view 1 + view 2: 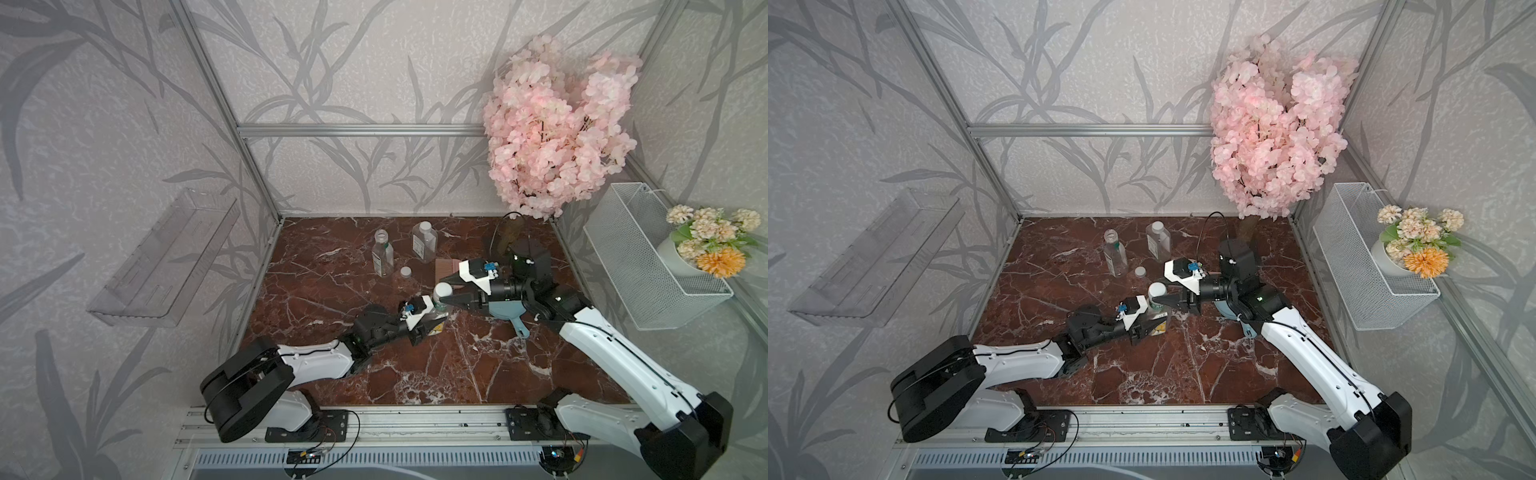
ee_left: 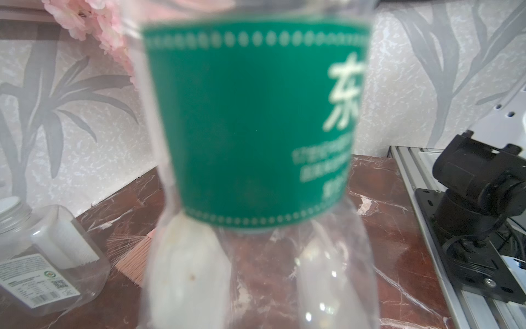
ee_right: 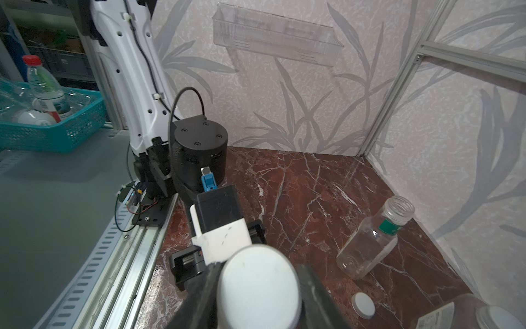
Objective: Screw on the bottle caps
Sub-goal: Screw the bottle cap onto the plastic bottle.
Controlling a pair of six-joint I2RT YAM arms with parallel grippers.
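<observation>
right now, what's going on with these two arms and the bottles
The left gripper is shut on a green-labelled round bottle, holding it roughly upright. The right gripper is closed on the white cap sitting on that bottle's neck, apparently to screw it on. Behind them the square bottle already wears a cap, while the other round bottle stands open with a loose cap lying beside it.

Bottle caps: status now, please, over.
Left pincer shut on green-label bottle. Right pincer shut on white cap atop it. Second bottle open, loose cap beside it. Nothing blocking.
</observation>
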